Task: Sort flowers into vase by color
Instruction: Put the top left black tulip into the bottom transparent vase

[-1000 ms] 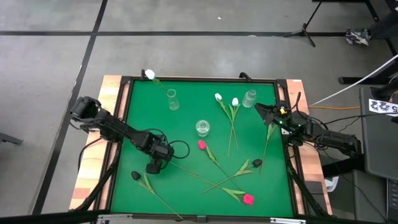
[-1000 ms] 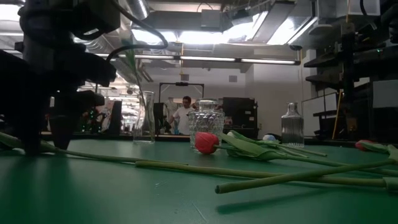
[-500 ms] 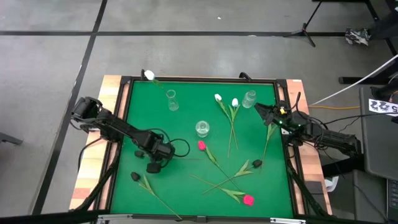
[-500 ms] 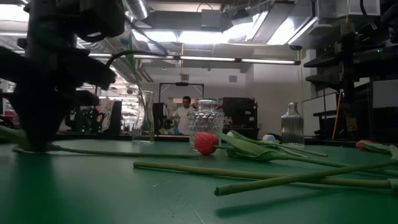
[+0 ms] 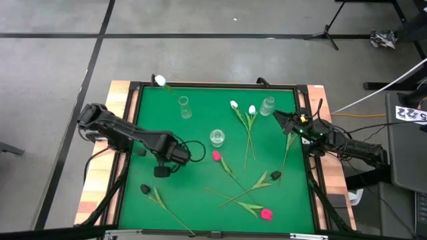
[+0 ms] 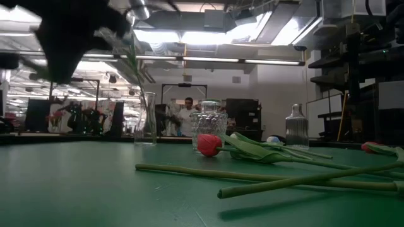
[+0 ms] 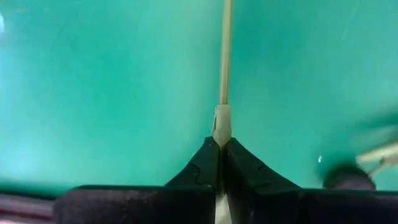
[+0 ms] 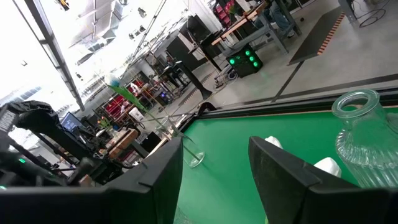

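Lifting one flower by its stem with your left gripper [image 7: 219, 163], which hangs above the mat's left part.

The fingers [image 7: 198, 167] are pressed together and pinch a thin green stem [image 7: 225, 56]; I cannot tell the colour of its head, so check it before you choose among the three glass vases [image 5: 217, 137]. The other flowers [image 5: 230, 170] lie scattered on the green mat [image 5: 200, 107]; one white stands already in a far vase. Your right gripper [image 8: 214, 163] waits at the right edge, spread and empty.
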